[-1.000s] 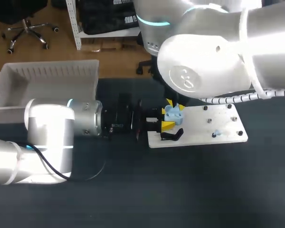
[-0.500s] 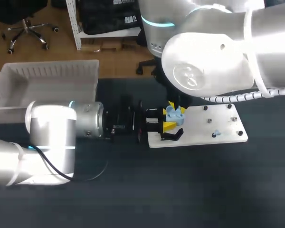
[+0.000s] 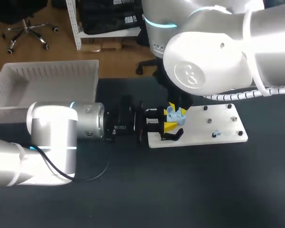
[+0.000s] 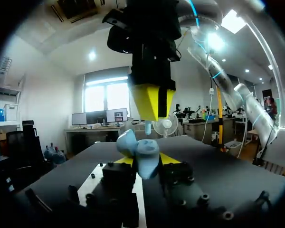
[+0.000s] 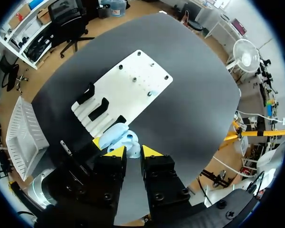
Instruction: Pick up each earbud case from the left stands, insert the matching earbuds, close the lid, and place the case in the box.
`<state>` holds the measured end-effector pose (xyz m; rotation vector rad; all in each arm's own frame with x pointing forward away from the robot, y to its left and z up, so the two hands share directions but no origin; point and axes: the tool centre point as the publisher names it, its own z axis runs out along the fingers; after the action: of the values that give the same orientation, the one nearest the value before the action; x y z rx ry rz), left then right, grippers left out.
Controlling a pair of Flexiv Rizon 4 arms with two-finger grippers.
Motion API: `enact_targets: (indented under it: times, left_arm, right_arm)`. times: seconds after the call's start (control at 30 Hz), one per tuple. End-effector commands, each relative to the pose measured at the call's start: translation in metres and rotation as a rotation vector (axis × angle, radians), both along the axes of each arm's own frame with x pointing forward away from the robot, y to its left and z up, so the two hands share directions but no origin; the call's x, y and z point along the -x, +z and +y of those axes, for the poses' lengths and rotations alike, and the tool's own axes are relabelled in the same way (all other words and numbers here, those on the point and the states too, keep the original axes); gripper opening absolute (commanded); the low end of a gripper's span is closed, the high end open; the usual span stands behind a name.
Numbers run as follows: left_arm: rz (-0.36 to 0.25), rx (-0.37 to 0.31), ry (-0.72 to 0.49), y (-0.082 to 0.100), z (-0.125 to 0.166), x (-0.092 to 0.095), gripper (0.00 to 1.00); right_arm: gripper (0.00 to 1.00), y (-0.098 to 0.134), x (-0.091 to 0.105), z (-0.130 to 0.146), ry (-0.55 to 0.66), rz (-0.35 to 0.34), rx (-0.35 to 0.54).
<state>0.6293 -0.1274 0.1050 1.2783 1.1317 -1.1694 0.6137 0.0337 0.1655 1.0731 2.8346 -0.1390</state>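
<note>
A light blue earbud case (image 3: 172, 115), lid open, sits between the yellow tips of my left gripper (image 3: 167, 119), which is shut on it just over the left end of the white plate (image 3: 199, 127). In the left wrist view the case (image 4: 140, 156) stands tilted in my left gripper (image 4: 147, 162). My right gripper (image 4: 152, 100) hangs straight above it, shut on a small pale earbud (image 4: 147, 127) whose stem pokes out below the tips. Looking down from the right wrist, my right gripper (image 5: 133, 152) is right over the case (image 5: 116, 137).
The white plate (image 5: 129, 89) carries black stands (image 5: 99, 108) at its left end and small pegs, with one light blue earbud (image 3: 216, 134) lying near its right end. A white box (image 3: 47, 81) stands at the back left of the dark table.
The right arm has shifted slightly. Both grippers keep their hold, and the case stays where it was.
</note>
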Motion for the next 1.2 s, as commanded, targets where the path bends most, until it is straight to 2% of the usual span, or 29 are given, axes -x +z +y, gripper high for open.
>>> enact_targets:
  times: [0.03,1.2]
  left_arm:
    - [-0.003,0.002,0.009,-0.0006,-0.0009,0.0019,0.00]
    - [-0.003,0.002,0.009,-0.0006,-0.0009,0.0019,0.00]
  right_arm:
    - [0.00,-0.0008,-0.0017,0.0014,-0.003,0.004,0.002]
    - [0.00,-0.0102,-0.0070,0.0033,-0.011,0.027,0.007]
